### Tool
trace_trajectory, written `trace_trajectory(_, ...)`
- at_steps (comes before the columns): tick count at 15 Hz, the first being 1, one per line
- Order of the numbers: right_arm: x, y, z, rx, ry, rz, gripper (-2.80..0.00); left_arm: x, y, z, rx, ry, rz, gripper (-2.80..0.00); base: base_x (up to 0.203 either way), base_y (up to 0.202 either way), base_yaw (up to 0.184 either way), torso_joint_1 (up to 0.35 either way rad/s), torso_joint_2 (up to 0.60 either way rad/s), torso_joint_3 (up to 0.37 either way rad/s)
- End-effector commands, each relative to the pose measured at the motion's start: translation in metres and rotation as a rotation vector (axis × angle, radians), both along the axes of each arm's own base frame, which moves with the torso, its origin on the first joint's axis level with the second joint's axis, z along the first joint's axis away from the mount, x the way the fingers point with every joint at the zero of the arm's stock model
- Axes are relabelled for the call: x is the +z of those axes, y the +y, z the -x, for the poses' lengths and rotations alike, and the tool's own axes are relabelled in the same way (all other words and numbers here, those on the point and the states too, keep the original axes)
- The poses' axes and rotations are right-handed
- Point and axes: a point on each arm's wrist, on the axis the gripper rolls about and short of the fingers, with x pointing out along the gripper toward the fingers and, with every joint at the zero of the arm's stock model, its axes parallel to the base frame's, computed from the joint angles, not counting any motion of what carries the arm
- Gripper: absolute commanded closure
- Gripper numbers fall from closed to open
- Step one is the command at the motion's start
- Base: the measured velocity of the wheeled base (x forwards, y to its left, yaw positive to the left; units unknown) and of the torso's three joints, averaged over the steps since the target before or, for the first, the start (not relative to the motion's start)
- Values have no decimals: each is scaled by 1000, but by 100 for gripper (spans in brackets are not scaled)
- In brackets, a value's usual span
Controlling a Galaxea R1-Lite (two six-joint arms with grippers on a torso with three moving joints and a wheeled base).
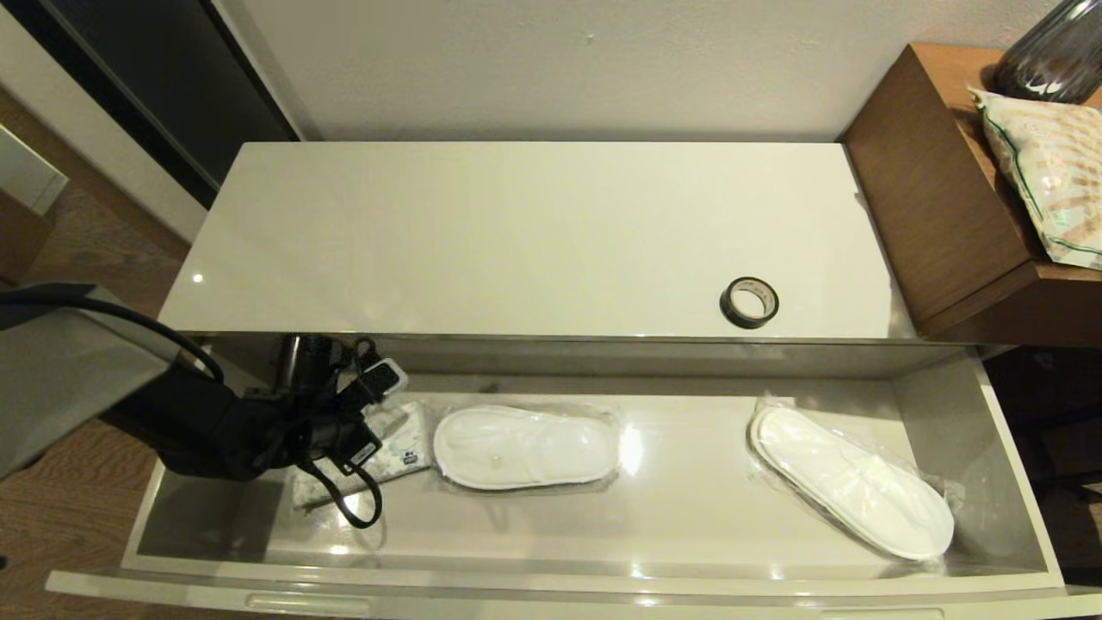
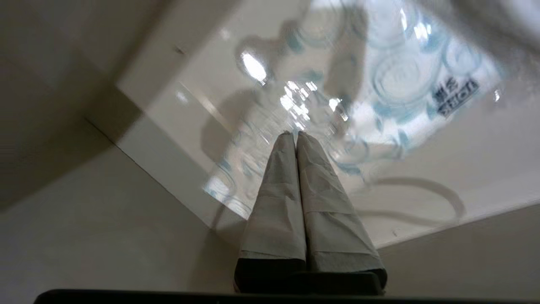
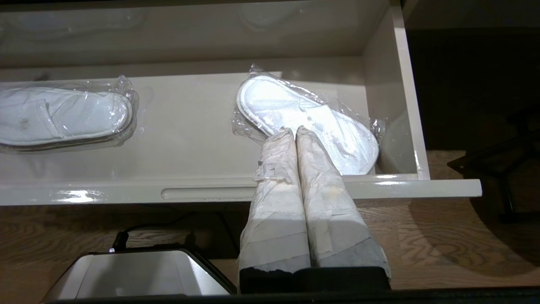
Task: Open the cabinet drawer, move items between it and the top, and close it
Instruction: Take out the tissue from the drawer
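Note:
The cabinet drawer [image 1: 551, 594] stands pulled out below the glossy cream top [image 1: 516, 232]. A black tape roll [image 1: 749, 302] lies on the top near its front right edge. The white tissue pack [image 1: 405, 443] with pale blue print lies at the drawer's left end. My left gripper [image 1: 357, 435] reaches down into the drawer over it. In the left wrist view its jaws [image 2: 295, 134] are shut, tips against the tissue pack's [image 2: 400, 80] wrapper; whether they pinch any wrapper I cannot tell. My right gripper [image 3: 294, 130] hangs shut and empty before the drawer's front edge [image 3: 126, 185].
Two wrapped white slippers lie in the drawer, one mid-left [image 1: 525, 448], one at the right [image 1: 852, 491]. A taller brown wooden table [image 1: 947, 207] at the right holds a printed bag [image 1: 1050, 172] and a dark glass vase [image 1: 1050, 52]. Black cables loop off the left wrist.

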Motion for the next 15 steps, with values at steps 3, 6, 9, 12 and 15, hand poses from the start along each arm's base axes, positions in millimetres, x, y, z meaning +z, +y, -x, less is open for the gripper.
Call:
trace_trajectory(3,0,0,0,0,1,0,0,26,6,2,31,-74,25,0,0,0,0,0,0,0)
trace_trajectory(6,0,0,0,0,1,0,0,49,8,12,83,-139,86,0,0,0,0,0,0,0)
trace_trajectory(9,0,0,0,0,1,0,0,61,6,9,80,-186,106,0,0,0,0,0,0,0)
trace_trajectory(12,0,0,0,0,1,0,0,58,4,6,86,-193,110,0,0,0,0,0,0,0)
trace_trajectory(15,0,0,0,0,1,0,0,48,1,1,82,-192,150,0,0,0,0,0,0,0)
